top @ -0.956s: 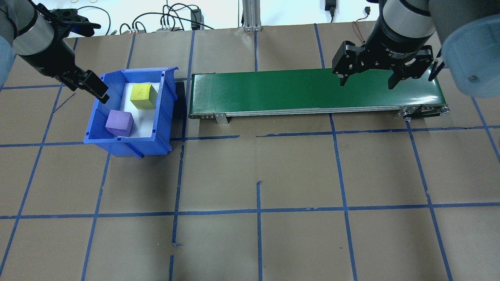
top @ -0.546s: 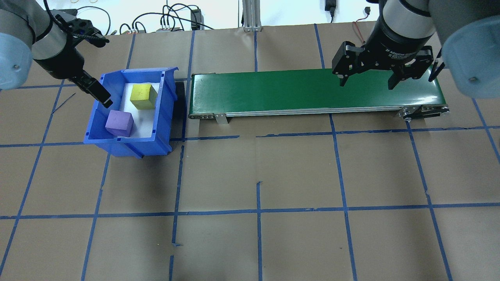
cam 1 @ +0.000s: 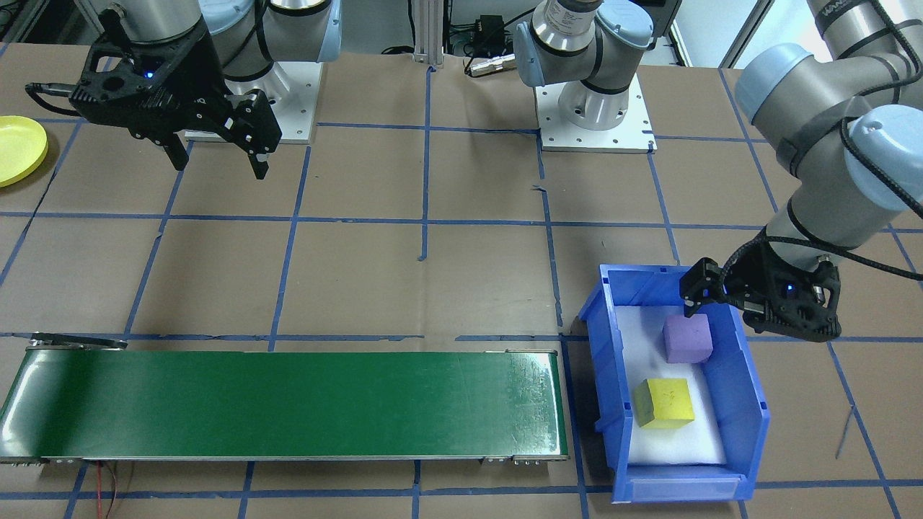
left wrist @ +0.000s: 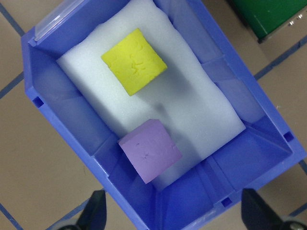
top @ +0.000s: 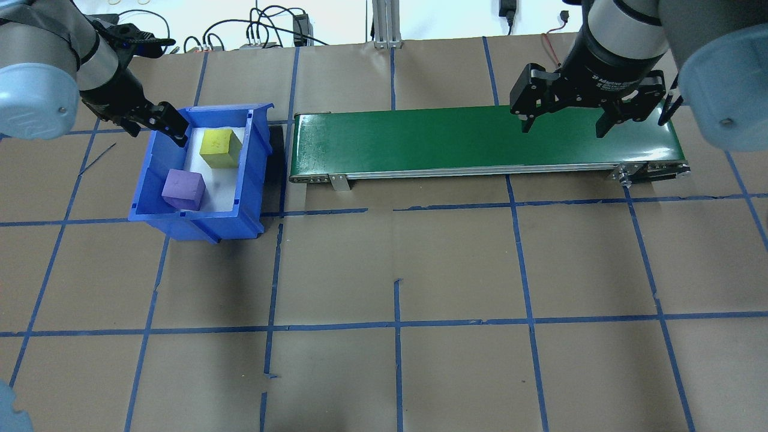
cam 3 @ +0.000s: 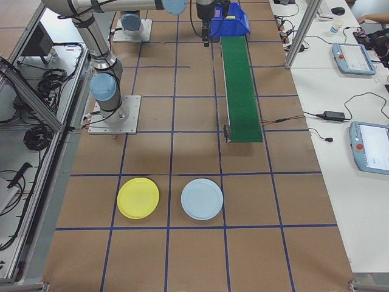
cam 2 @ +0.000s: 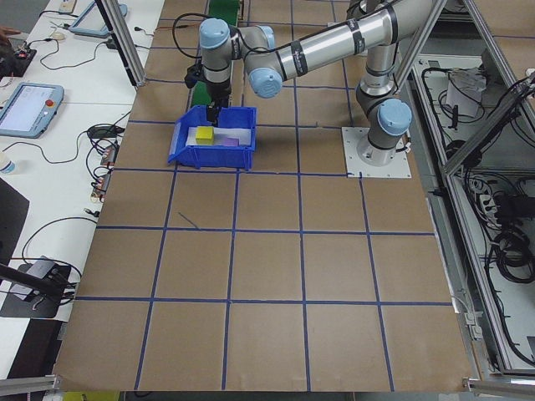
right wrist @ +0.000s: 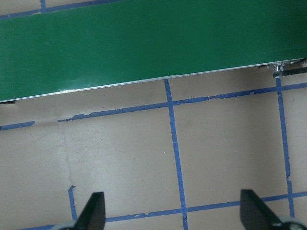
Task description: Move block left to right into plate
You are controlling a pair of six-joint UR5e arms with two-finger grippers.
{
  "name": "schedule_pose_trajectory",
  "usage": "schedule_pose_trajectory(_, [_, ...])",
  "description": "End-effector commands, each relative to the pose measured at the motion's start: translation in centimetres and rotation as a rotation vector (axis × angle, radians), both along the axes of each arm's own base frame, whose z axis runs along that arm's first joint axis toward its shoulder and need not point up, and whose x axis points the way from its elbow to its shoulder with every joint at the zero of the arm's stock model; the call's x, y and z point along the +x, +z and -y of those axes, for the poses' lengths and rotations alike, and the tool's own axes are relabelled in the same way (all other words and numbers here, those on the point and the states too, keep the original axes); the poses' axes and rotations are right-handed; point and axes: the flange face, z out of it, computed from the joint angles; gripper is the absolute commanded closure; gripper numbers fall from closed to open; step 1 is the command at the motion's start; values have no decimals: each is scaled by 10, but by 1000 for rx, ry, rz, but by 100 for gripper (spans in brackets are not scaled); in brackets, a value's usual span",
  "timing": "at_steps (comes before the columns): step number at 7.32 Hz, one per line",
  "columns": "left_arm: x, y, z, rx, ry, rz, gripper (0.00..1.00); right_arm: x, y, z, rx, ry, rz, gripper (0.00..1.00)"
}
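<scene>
A yellow block (top: 219, 147) and a purple block (top: 184, 189) lie on white foam inside a blue bin (top: 252, 174). My left gripper (top: 165, 126) hangs open over the bin's left near corner and holds nothing. In the left wrist view both blocks (left wrist: 134, 67) (left wrist: 150, 150) show from above, between the wide-spread fingers (left wrist: 93, 215). My right gripper (top: 562, 123) hangs open and empty above the bare tiles on the near side of the green conveyor belt (top: 480, 141). The yellow plate (cam 3: 138, 198) lies on the table's right side, also seen in the front view (cam 1: 14, 148).
A pale blue plate (cam 3: 202, 199) lies beside the yellow one. The conveyor runs from the bin toward the right side. Both arm bases (cam 1: 595, 108) stand at the robot's edge. Cables and tablets lie beyond the table's far edge.
My left gripper has come lower over the bin's left near corner and turned. The right gripper and both blocks have stayed put.
</scene>
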Motion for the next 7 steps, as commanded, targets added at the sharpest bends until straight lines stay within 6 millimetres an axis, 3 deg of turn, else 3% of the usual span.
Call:
schedule_pose_trajectory(1, [-6,-19,11,-2,130,-99,0,0,0,0,0,0,0,0])
schedule_pose_trajectory(2, [-6,-23,14,-4,129,-100,0,0,0,0,0,0,0,0])
schedule_pose_trajectory(5, [1,-68,41,-41,126,-91,0,0,0,0,0,0,0,0])
schedule_pose_trajectory(7, [1,-79,44,-32,144,-96,0,0,-1,0,1,0,0,0])
